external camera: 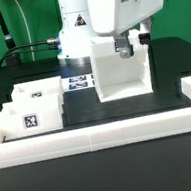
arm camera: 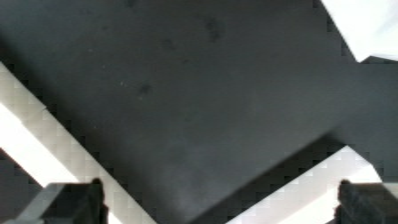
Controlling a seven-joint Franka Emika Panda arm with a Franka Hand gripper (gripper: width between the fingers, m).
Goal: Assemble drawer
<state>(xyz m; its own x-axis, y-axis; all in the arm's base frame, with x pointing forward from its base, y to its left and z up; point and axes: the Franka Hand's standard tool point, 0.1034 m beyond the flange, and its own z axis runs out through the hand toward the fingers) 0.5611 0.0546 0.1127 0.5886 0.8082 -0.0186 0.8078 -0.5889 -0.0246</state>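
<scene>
The drawer's large white casing (external camera: 118, 71) stands upright on the black table, right of centre in the exterior view. Two smaller white trays (external camera: 36, 106) with black-and-white tags sit together at the exterior view's left. My gripper (external camera: 126, 49) hangs at the casing's upper right corner. In the wrist view my gripper (arm camera: 215, 208) is open, with its dark fingertips (arm camera: 68, 206) wide apart and nothing between them. White edges (arm camera: 36, 130) run slantwise past the fingers over a dark surface; I cannot tell which part they belong to.
The marker board (external camera: 79, 83) lies flat on the table between the trays and the casing. A long low white rail (external camera: 101, 135) with short side pieces stands on the table, with bare table in front of it. The robot's base (external camera: 72, 32) stands behind the casing, with cables at the back left.
</scene>
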